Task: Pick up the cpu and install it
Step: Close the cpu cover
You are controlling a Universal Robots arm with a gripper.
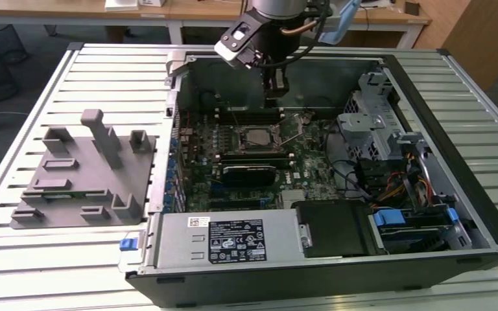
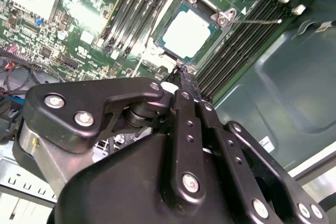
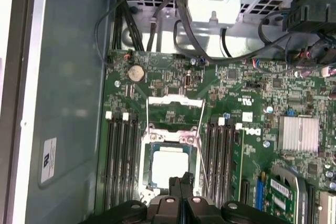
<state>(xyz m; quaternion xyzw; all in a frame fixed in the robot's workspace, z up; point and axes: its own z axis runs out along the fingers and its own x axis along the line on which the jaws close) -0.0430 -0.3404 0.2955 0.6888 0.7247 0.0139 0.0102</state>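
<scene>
At the exterior view's left, on the slatted worktop (image 1: 50,259), sits the grey plastic tray (image 1: 80,175) with its upright blocks. Just beside it towards the exterior view's right lies the open computer case (image 1: 456,162), on its side, with the silver power supply (image 1: 223,236) along its near edge.

Inside the case, the green motherboard (image 1: 314,175) faces up, and near its middle the cpu (image 1: 258,137) lies flat in its socket (image 1: 236,150). Its pale metal top is bare and level. In the first wrist view the socket's load plate (image 3: 174,109) stands flipped open beyond the cpu (image 3: 169,166), and the thin metal lever (image 3: 201,145) is raised along one side, with banks of memory slots (image 3: 122,161) flanking the socket.

The gripper (image 1: 274,98) hangs over the board at the far side of the socket — above the cpu, not touching it. In both wrist views the jaws are drawn together with nothing between them, their tips (image 2: 181,73) over the socket's edge, just beside the cpu (image 2: 185,34) and not around it. How high they sit above the frame I cannot tell.

Further to the exterior view's right stands the metal drive cage (image 1: 379,123), with bundled cables (image 1: 396,184) and a blue clip (image 1: 391,217) below it.
</scene>
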